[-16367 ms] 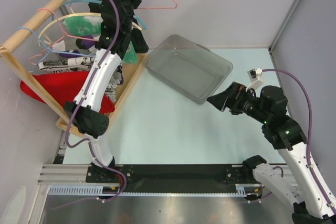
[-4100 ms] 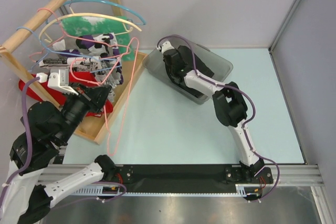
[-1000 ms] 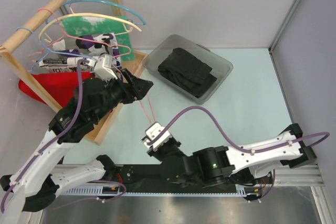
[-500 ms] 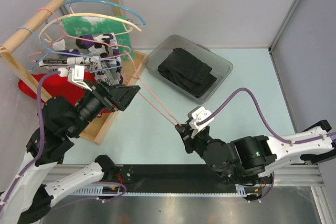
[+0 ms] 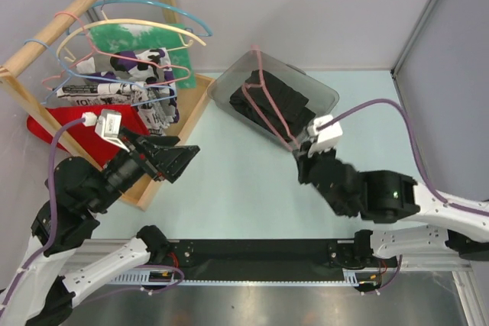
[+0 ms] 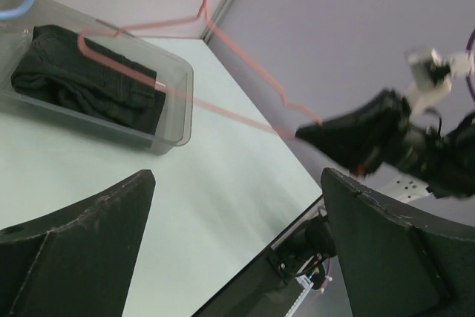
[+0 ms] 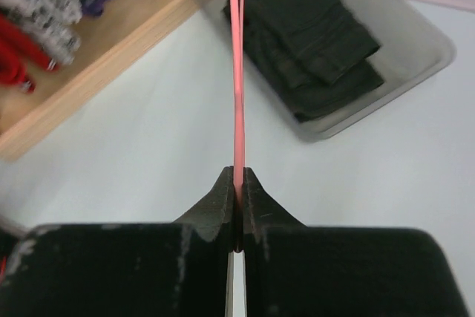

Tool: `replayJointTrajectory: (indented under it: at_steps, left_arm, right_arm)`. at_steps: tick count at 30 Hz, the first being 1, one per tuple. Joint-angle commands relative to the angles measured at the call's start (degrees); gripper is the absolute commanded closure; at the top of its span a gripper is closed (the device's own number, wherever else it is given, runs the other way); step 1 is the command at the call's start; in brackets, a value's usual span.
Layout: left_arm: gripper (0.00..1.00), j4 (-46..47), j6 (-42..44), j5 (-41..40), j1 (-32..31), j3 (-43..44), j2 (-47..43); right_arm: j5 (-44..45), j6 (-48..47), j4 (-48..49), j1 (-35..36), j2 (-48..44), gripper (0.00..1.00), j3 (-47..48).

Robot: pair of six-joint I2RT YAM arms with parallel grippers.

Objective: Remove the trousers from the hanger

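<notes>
The black trousers lie folded in the clear grey bin, off the hanger. My right gripper is shut on the thin pink wire hanger, which sticks up over the bin and the trousers. In the right wrist view the jaws pinch the pink wire, with the trousers beyond. My left gripper is open and empty, left of the bin. Its view shows both fingers wide apart, the hanger in the air, the trousers and the bin.
A wooden rack at the back left carries blue and cream hangers, purple-and-white garments and a green cloth. A red cloth lies on its wooden base. Walls close in the table at the back and right.
My left gripper opened, let go of the hanger and drew back left. My right gripper closed on the hanger and carried it right and back, to over the bin.
</notes>
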Motion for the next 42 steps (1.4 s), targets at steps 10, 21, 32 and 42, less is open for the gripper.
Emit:
replayJointTrajectory:
  at_steps: [10, 21, 32, 42]
  left_arm:
    - [0.01, -3.75, -0.08, 0.72, -0.01, -8.14, -4.93]
    - [0.04, -3.93, 0.37, 2.65, -0.01, -6.30, -3.09]
    - [0.04, -4.28, 1.42, 1.77, -0.01, -7.35, -3.70]
    - [0.04, -3.40, 0.98, 2.21, -0.01, -9.72, -3.61]
  right_arm:
    - [-54.09, -25.47, 28.43, -50.53, 8.09, 1.00, 6.97]
    - [-77.90, -31.01, 35.65, -59.24, 28.31, 1.00, 26.72]
    - [-92.87, -33.11, 30.13, -58.02, 49.58, 1.00, 51.77]
    - [-91.12, -29.00, 35.64, -54.68, 68.58, 1.00, 72.72]
